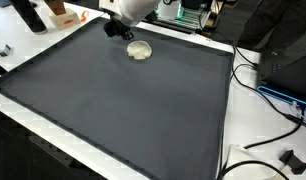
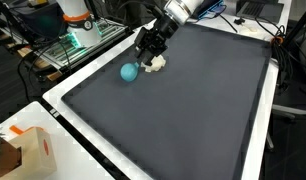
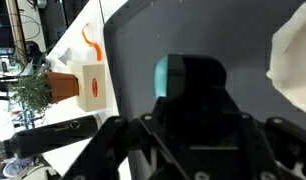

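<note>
**Inspector:** Report the position of the pincer [image 2: 150,52].

**Operator:** It hangs low over the far part of the dark mat [image 2: 198,110] that covers the desk [image 1: 227,130]. A blue ball [image 2: 128,72] is at its tip, though I cannot tell whether it is held, and a pale object [image 2: 156,63] lies just beside the pincer.

**Inspector:** Do both exterior views confirm this?

**Operator:** Only in part. In an exterior view the ball is at the pincer's tip and near the pale object, with the pale object beside the pincer's tip. In an exterior view taken from the opposite end, the pale object [image 1: 140,50] reads as a round, cream, shallow shape just beside the pincer [image 1: 119,29]. The ball does not show there.

**Inspector:** What does the wrist view add?

**Operator:** The ball [image 3: 171,76] appears as a teal patch at the centre, partly covered by the pincer's black housing, which fills the lower frame. The pale object [image 3: 293,55] enters at the right edge, apart from the ball. Beyond the mat's edge stand a cardboard box [image 3: 90,82] with an orange mark and a small plant [image 3: 33,95].

**Inspector:** State of the jaws?

**Operator:** I cannot tell. The fingertips are too small in the exterior views, and in the wrist view the housing hides them. Contact with the ball cannot be confirmed either.
</note>
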Tool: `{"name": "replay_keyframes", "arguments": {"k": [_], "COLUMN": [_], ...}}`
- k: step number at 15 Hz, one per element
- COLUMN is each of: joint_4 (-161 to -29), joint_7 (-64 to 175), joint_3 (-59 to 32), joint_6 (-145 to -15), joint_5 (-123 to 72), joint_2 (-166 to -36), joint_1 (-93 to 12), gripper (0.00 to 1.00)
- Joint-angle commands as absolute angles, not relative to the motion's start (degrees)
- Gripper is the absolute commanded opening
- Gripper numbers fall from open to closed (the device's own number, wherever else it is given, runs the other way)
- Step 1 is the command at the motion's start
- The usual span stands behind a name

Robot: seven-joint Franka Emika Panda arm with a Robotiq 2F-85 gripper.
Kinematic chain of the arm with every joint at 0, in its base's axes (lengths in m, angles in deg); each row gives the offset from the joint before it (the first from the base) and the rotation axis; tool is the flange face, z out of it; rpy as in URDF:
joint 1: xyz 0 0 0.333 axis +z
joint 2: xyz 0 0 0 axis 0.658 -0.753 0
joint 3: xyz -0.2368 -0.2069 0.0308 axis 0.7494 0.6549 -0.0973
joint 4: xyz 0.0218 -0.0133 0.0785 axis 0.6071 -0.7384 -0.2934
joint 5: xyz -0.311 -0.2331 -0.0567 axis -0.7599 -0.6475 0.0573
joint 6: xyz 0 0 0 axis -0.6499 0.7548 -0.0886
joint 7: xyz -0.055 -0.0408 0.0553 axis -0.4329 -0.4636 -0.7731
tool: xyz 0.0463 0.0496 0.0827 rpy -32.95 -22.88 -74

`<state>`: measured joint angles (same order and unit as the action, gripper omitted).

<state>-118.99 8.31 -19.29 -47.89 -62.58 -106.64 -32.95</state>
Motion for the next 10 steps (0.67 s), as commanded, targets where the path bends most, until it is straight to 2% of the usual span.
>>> {"name": "replay_keyframes", "arguments": {"k": [1, 10], "joint_4": [-118.46, -120.41], "joint_7": [10.64, 15.6], "joint_3": [-19.02, -19.8], "joint_6": [-46.89, -48.63], "joint_5": [-64.91, -68.88], "joint_2": [-107.3, -105.42], "joint_1": [-31.39, -29.98], "gripper": [0.25, 0.25]}}
